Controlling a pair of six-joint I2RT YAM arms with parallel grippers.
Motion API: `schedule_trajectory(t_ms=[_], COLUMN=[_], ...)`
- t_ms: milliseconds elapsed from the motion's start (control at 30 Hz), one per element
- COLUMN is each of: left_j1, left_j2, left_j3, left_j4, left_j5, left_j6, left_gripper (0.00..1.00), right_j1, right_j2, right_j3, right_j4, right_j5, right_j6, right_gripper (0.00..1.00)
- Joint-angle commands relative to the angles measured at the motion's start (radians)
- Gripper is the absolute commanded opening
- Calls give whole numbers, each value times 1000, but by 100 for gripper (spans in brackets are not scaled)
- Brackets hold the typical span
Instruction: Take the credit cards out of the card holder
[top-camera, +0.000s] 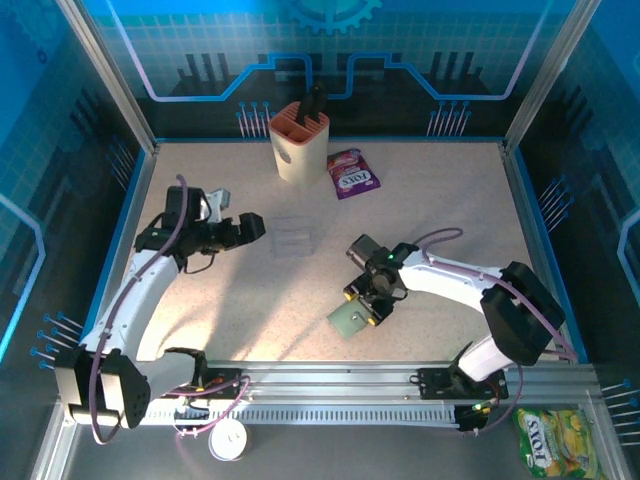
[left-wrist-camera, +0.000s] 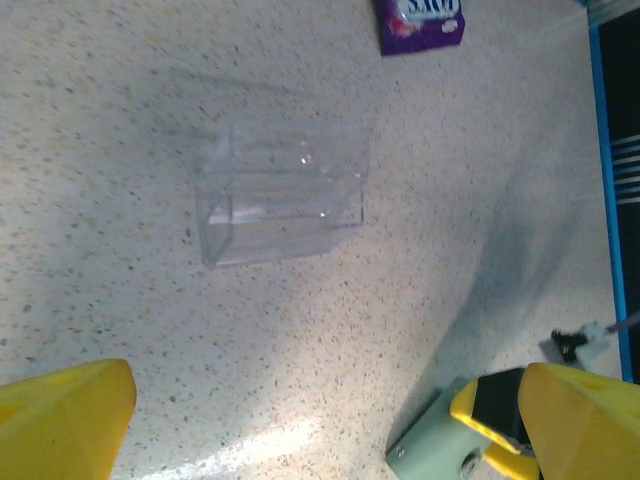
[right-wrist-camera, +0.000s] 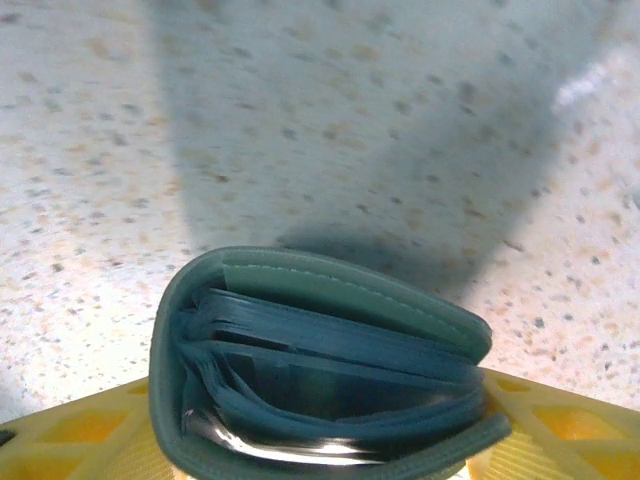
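Observation:
The grey-green card holder (right-wrist-camera: 320, 360) is folded, its open edge and stacked blue-green sleeves facing the right wrist camera. My right gripper (right-wrist-camera: 320, 425) is shut on it, a yellow finger (right-wrist-camera: 70, 440) on each side. From above, the card holder (top-camera: 348, 320) sticks out toward the near edge from the right gripper (top-camera: 368, 303). The credit cards are hidden inside the folded holder. My left gripper (top-camera: 247, 228) hangs open over the table's left half with nothing between its fingers. In the left wrist view, a corner of the card holder (left-wrist-camera: 430, 450) shows at the bottom right, beside the open left gripper (left-wrist-camera: 320, 430).
A clear plastic box (top-camera: 292, 238) (left-wrist-camera: 280, 190) lies mid-table between the arms. A beige slotted cup (top-camera: 299, 140) and a purple candy packet (top-camera: 352, 172) (left-wrist-camera: 420, 22) sit at the back. A yellow-green packet (top-camera: 550, 440) lies beyond the front rail.

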Motion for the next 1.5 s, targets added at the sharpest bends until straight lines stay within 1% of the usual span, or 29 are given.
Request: schedule_trajectory(t_ms=[0, 67, 133, 200, 267, 300, 333, 400, 567, 667, 767, 900, 1033, 1300, 1467], left_j1=[-30, -41, -42, -42, -42, -42, -42, -42, -42, -42, -42, -42, -52, -167, -211], left_j2=[22, 29, 33, 61, 106, 132, 154, 196, 302, 367, 438, 512, 556, 620, 666], left_j3=[26, 4, -48, -75, -73, -72, -74, -81, -66, -42, -11, 26, 43, 76, 113], left_j4=[6, 58, 158, 221, 234, 239, 253, 288, 381, 409, 426, 453, 519, 591, 631], left_j5=[-13, 2, 31, 55, 62, 66, 66, 64, 94, 84, 100, 143, 199, 183, 171], left_j6=[-41, -81, -135, -169, -183, -185, -185, -189, -193, -187, -187, -198, -244, -342, -379], left_gripper=[99, 99, 99, 99, 99, 99, 99, 99, 99, 99, 99, 99, 99, 99, 99], right_j1=[-28, -44, -57, -69, -77, -81, -85, -92, -114, -117, -118, -115, -102, -76, -53], right_j2=[42, 61, 82, 97, 116, 128, 141, 163, 191, 203, 211, 230, 246, 289, 303], right_j3=[40, 45, 61, 77, 101, 116, 136, 165, 217, 254, 281, 297, 300, 334, 351], right_j4=[-86, -85, -95, -106, -117, -122, -135, -150, -142, -146, -140, -116, -90, -70, -70], right_j5=[26, 23, 43, 65, 86, 96, 109, 130, 120, 125, 112, 62, 20, -14, -35], right_j6=[-232, -320, -418, -517, -615, -670, -711, -777, -897, -934, -947, -949, -943, -949, -959], right_gripper=[67, 67, 67, 67, 68, 64, 63, 63, 65, 66, 66, 65, 65, 65, 65])
